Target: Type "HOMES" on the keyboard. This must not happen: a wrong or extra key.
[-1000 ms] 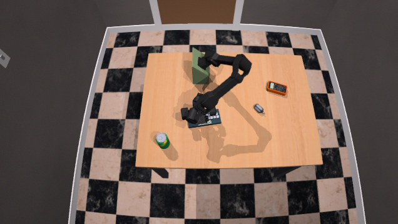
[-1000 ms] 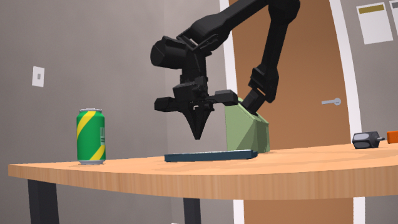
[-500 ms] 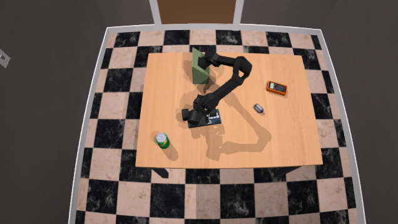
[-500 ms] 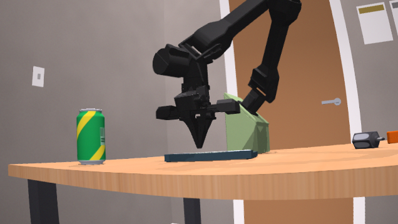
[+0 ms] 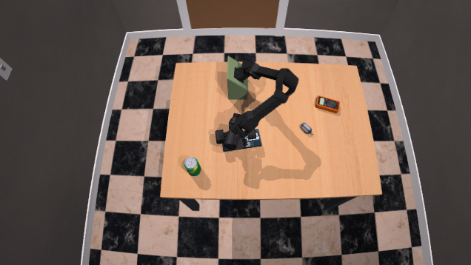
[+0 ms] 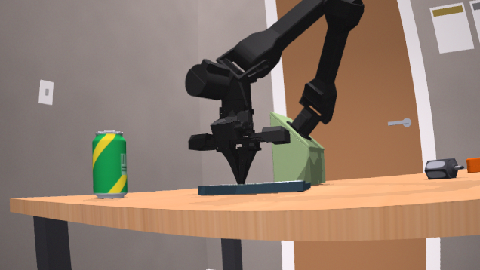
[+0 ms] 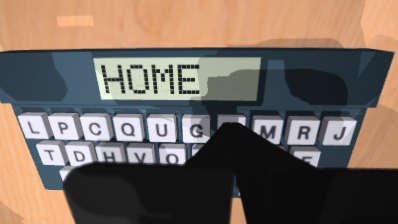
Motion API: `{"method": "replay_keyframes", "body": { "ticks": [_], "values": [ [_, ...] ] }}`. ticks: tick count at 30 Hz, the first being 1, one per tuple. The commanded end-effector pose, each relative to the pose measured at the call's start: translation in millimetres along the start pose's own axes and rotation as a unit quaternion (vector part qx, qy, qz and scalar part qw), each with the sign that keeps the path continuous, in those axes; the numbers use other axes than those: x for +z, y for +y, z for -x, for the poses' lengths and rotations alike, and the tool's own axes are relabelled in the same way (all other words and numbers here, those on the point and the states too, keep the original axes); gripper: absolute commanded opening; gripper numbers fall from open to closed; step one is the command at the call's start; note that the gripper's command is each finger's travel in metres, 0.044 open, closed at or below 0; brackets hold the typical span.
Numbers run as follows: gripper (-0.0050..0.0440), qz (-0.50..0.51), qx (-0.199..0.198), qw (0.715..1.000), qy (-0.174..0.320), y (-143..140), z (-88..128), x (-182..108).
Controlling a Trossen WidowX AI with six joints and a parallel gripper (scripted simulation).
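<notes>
The keyboard (image 7: 185, 113) is a flat dark blue slab with white letter keys, lying near the middle of the wooden table (image 5: 270, 129). Its screen (image 7: 177, 78) reads "HOME". My gripper (image 7: 230, 130) is shut, with nothing between the fingers. The closed fingertips point straight down and touch the top key row between the G key (image 7: 198, 129) and the M key (image 7: 268, 129), hiding the key there. The top and exterior views show the gripper tip (image 6: 240, 180) resting on the keyboard (image 6: 253, 187), and the arm covering most of it from above (image 5: 242, 141).
A green and yellow can (image 5: 192, 166) stands at the front left of the table. A green wedge block (image 5: 235, 79) holds the arm's base at the back. An orange multimeter (image 5: 327, 104) and a small grey device (image 5: 306, 128) lie to the right.
</notes>
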State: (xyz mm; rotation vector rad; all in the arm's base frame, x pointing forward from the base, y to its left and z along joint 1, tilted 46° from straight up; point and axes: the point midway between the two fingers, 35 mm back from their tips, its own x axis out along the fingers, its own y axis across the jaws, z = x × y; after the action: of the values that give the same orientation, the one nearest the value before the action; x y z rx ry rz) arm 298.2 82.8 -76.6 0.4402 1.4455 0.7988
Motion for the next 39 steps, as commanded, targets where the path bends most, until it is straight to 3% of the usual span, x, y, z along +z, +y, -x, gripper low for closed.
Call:
{"method": "replay_keyframes", "body": {
  "ticks": [1, 32, 39],
  "values": [
    [-0.0050, 0.005, -0.001, 1.000, -0.006, 1.3, 1.7, 3.3],
    [-0.0050, 0.005, 0.000, 1.000, -0.004, 1.2, -0.1, 2.6],
    [-0.0050, 0.014, -0.008, 1.000, -0.013, 0.9, 28.4, 9.2]
  ]
}}
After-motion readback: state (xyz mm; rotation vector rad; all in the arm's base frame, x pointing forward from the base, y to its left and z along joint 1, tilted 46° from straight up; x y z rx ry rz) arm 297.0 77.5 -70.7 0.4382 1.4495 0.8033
